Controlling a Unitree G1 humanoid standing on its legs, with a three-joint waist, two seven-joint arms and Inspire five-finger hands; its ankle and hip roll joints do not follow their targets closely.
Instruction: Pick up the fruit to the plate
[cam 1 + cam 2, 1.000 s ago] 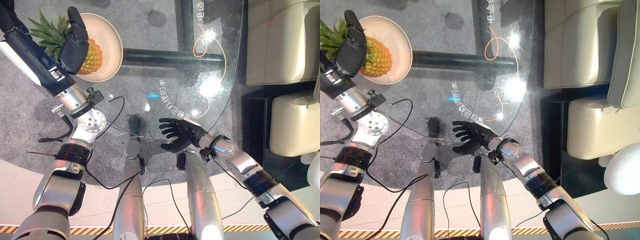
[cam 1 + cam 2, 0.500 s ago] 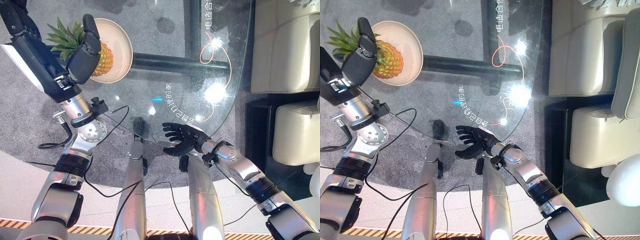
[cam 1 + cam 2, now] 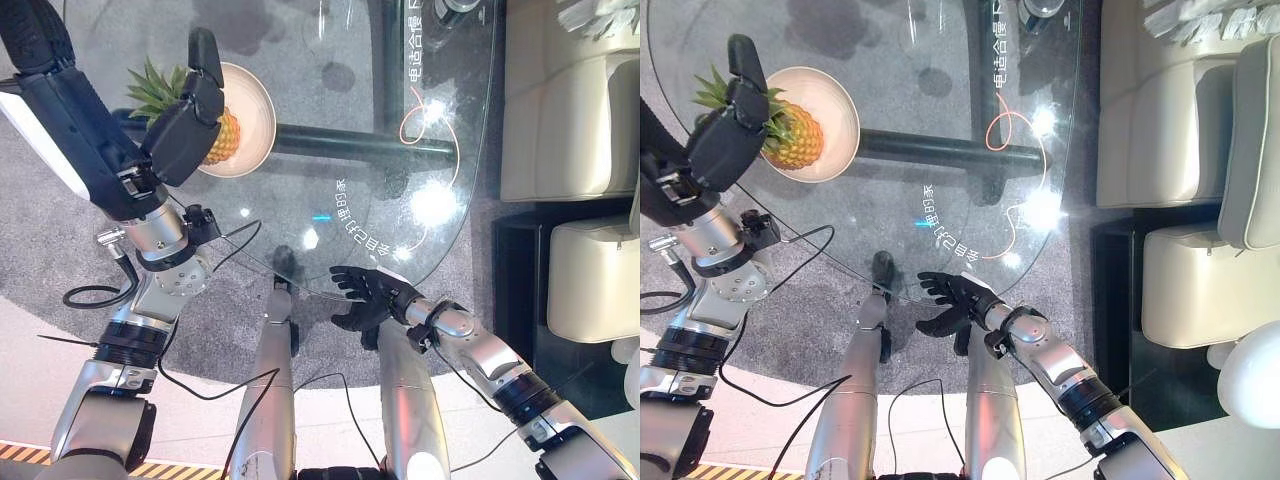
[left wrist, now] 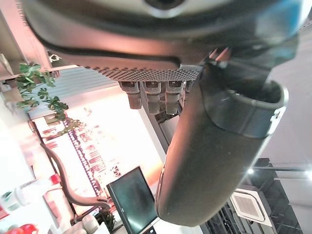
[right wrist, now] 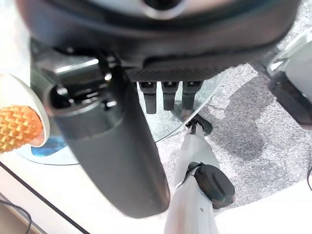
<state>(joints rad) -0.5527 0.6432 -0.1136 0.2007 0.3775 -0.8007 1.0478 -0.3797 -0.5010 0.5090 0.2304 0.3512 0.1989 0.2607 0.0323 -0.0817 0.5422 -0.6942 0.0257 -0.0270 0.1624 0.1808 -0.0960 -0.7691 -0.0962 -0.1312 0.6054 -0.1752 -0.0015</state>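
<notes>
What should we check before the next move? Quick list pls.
1. Pineapple on the plate: ok, it lies in the plate, leaves toward the robot's left.
2. Left hand free of the fruit: ok, fingers straight, raised over the pineapple's leafy end, holding nothing.
3. Right hand empty: ok, open at the table's near edge.
4. Plate fully on the glass table: ok, inside the rim.
5. Other fruit left on the table: cannot tell, none visible on the part in view.
6. Left hand's gap above the pineapple: ok, well clear.
</notes>
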